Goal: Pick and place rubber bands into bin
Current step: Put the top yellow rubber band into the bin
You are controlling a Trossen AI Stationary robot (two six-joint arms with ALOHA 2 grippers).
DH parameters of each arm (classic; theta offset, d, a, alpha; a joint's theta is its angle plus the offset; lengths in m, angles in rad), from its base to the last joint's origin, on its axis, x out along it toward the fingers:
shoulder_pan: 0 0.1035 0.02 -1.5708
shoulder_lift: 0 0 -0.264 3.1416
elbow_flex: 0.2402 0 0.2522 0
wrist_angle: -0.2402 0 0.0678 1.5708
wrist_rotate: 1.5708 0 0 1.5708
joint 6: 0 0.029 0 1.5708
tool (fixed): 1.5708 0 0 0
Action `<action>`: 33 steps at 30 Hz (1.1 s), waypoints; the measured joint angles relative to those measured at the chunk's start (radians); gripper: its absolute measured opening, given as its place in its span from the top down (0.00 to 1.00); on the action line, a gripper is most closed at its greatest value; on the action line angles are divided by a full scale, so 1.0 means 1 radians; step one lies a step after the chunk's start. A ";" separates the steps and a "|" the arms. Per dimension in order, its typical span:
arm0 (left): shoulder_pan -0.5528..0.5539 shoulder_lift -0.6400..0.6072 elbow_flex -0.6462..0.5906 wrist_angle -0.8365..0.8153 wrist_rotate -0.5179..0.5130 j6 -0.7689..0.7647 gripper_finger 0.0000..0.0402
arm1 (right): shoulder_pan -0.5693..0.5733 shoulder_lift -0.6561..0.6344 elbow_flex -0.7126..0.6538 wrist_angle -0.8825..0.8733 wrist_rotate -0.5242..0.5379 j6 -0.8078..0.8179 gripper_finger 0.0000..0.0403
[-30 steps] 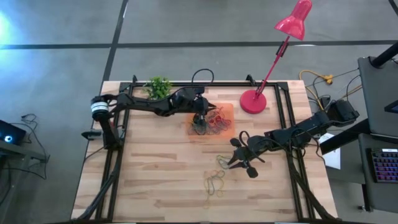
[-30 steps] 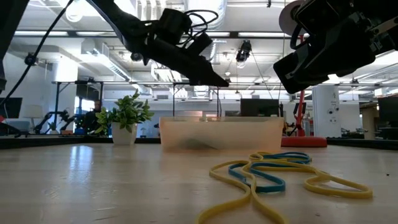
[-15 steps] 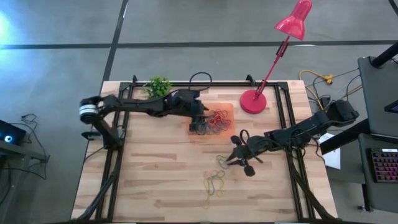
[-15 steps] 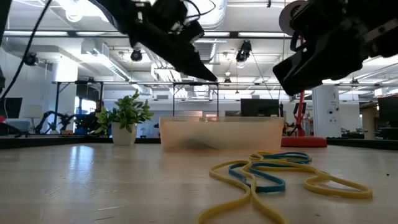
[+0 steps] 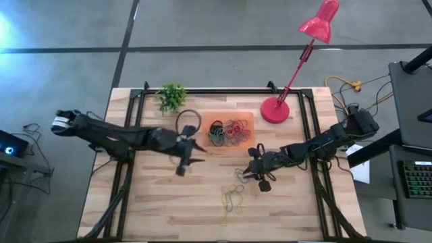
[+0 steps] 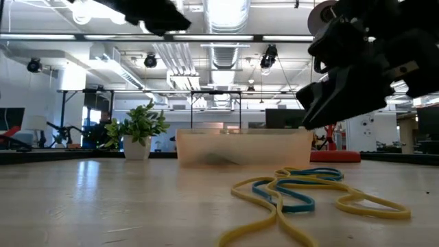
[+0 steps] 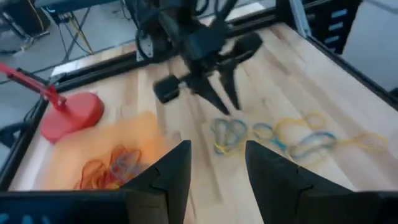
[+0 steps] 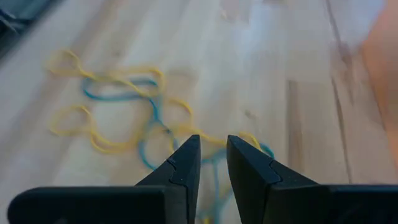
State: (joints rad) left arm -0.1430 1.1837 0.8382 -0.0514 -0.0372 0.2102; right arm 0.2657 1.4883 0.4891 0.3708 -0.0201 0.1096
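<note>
The orange bin (image 5: 248, 119) stands at the table's far middle and holds several rubber bands (image 5: 228, 131) in red, green and dark colours; it also shows in the left wrist view (image 7: 146, 134). Yellow and blue bands (image 5: 236, 192) lie loose on the wood nearer the front, as the low view (image 6: 302, 192) also shows. My right gripper (image 5: 248, 173) hovers just over their far end (image 8: 155, 124), fingers a little apart and empty. My left gripper (image 5: 194, 154) is open and empty, left of the bin and above the table.
A red lamp base (image 5: 274, 110) stands right of the bin, its arm leaning over the far right corner. A small potted plant (image 5: 171, 94) stands at the far left. Dark frame rails run along the table's sides.
My left gripper has left the place above the bin and swung toward the table's left and near edge, and the arm now stretches out high over the left side. My right gripper has moved a little toward the table's left, over the loose bands.
</note>
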 joint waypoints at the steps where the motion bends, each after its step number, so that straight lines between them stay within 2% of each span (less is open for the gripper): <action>1: -0.026 -0.012 -0.025 0.025 -0.023 -0.009 0.66 | 0.000 0.002 0.001 -0.014 0.018 0.001 0.83; 6: -0.112 -0.078 -0.136 0.185 -0.102 -0.032 0.66 | -0.001 -0.004 0.004 -0.161 0.137 0.052 0.83; 8: -0.129 -0.099 -0.175 0.200 -0.131 -0.047 0.66 | -0.001 -0.002 0.005 -0.167 0.162 0.072 0.83; 16: -0.139 -0.105 -0.254 0.336 -0.155 -0.051 0.66 | 0.000 0.031 0.007 -0.155 0.179 0.123 0.83; 33: -0.147 -0.102 -0.271 0.370 -0.155 -0.047 0.66 | 0.000 0.103 0.002 -0.149 0.192 0.151 0.83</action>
State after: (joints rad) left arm -0.2901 1.0821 0.5671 0.3183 -0.1925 0.1628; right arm 0.2661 1.5909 0.4908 0.2222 0.1720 0.2604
